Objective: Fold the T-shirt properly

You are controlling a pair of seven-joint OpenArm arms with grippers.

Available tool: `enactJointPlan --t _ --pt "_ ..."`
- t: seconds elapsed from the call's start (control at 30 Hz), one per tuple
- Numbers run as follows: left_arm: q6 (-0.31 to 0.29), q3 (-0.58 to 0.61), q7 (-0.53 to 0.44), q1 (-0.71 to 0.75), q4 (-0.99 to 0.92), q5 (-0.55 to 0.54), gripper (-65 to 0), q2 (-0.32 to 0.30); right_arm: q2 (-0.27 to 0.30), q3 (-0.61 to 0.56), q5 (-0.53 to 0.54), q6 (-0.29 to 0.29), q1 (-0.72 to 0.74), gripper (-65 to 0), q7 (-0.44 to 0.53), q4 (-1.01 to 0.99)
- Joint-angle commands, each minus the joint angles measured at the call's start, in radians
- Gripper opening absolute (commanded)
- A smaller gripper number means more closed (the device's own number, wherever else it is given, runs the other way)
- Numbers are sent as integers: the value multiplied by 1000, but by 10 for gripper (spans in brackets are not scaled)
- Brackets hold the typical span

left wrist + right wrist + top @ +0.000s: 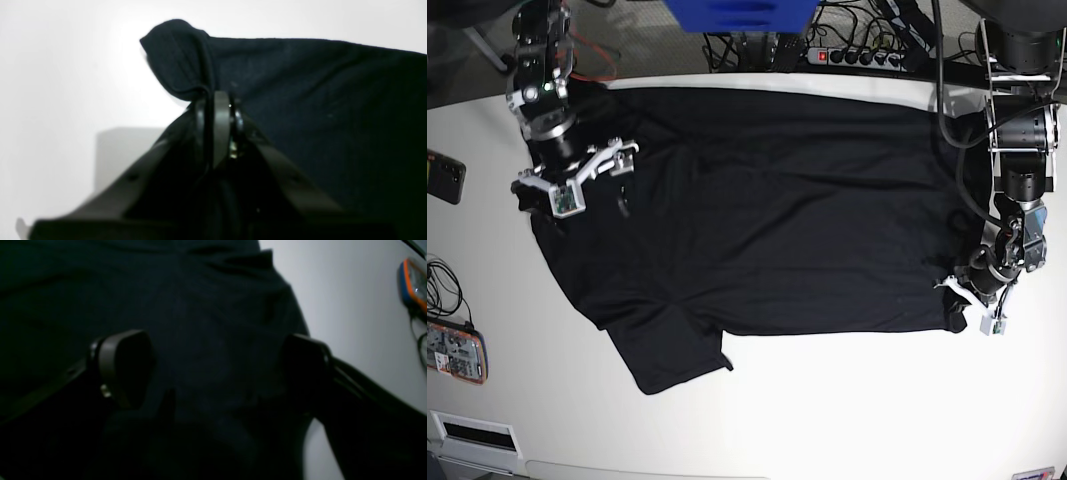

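The black T-shirt [767, 220] lies spread flat across the white table [847, 400], one sleeve pointing to the near left. At its near right corner, my left gripper [959, 300] is shut on the hem. In the left wrist view the fingers [220, 113] are pressed together, and a fold of T-shirt [317, 110] is pinched and raised between them. My right gripper [595, 180] hovers over the far left shoulder area. Its fingers [123, 363] stand wide apart above the T-shirt [206, 323], with nothing between them.
An orange and blue device [457, 350] with cables lies at the table's left edge, also in the right wrist view as the device [412, 283]. A dark phone [445, 175] sits further back on the left. A power strip [857, 55] and cables run behind the table.
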Motion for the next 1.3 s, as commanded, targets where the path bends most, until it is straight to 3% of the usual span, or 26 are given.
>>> enactJointPlan --t 0.0,0.07,0.27,0.37,0.43,0.57,0.7,0.83,0.97,1.27 --pt "-1 -2 -4 -24 11 -1 -650 -14 11 5 7 -10 51 -67 -4 19" --pt "-1 0 -4 -22 11 -1 -650 -14 11 5 7 -5 128 -67 -90 17" --pt "-1 0 -4 -7 11 1 -650 -12 9 8 7 142 503 -67 -363 -6" --pt "-1 0 -4 -2 11 1 -650 -12 8 -3 7 147 711 -67 -430 -69" --pt "-1 -6 -9 19 12 1 -650 -16 6 -16 7 147 770 -67 -442 -159" --pt "1 -8 -5 59 83 -4 -650 -16 6 -19 6 147 831 -67 -433 -368" --pt "84 -8 -5 102 157 -4 -650 -14 6 -19 6 147 865 -67 -398 -561" --pt "128 -8 -4 125 203 -4 -650 -12 6 -21 4 147 905 -67 -323 -744" --pt "131 -8 -4 127 204 -4 -650 -12 6 -21 3 147 1000 -67 -269 -920" --pt "131 -5 -4 128 206 -2 -650 -11 6 -21 3 147 1153 -67 -44 -1385"
